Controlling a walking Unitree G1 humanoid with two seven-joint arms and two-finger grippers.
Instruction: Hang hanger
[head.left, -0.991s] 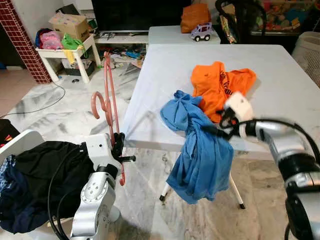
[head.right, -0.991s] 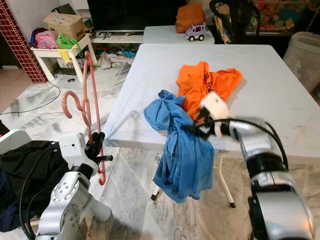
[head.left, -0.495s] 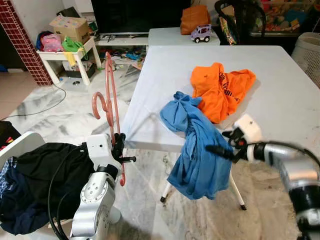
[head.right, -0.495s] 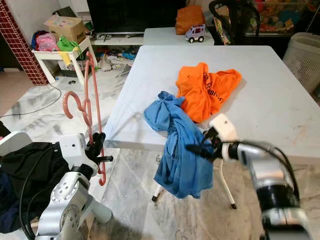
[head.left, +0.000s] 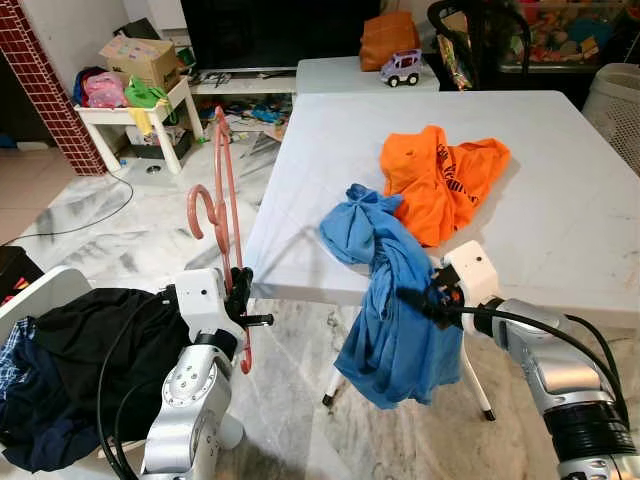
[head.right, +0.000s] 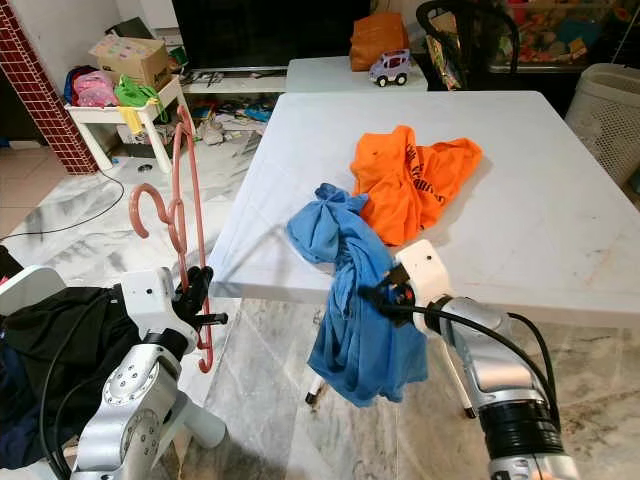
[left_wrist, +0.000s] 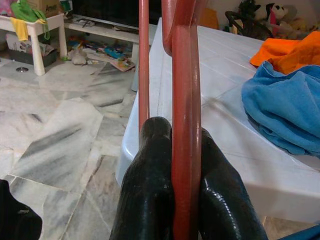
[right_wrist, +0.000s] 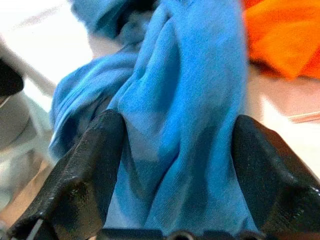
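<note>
Our left gripper is clamped tight on the pink hanger, both black fingers pressed against its shoulder bar, and our left arm is raised in front of us, left of the white table, holding the hanger upright with its hook turned away from the table. Our right gripper is spread wide, its two fingers on either side of the blue shirt, the fabric lying between them but not pinched; our right arm reaches in from below the table's near edge, bent at the elbow, with its white wrist block just beside the hanging cloth. The blue shirt drapes off the near edge, its upper part bunched on the tabletop and touching the orange shirt; one finger shows in front of the cloth in the head views, but we cannot tell how deep the other reaches. To our left sits a pile of dark clothes. Beyond lie a toy car on a further table, a small white side table with boxes, and a laundry basket cut off at the right edge.
</note>
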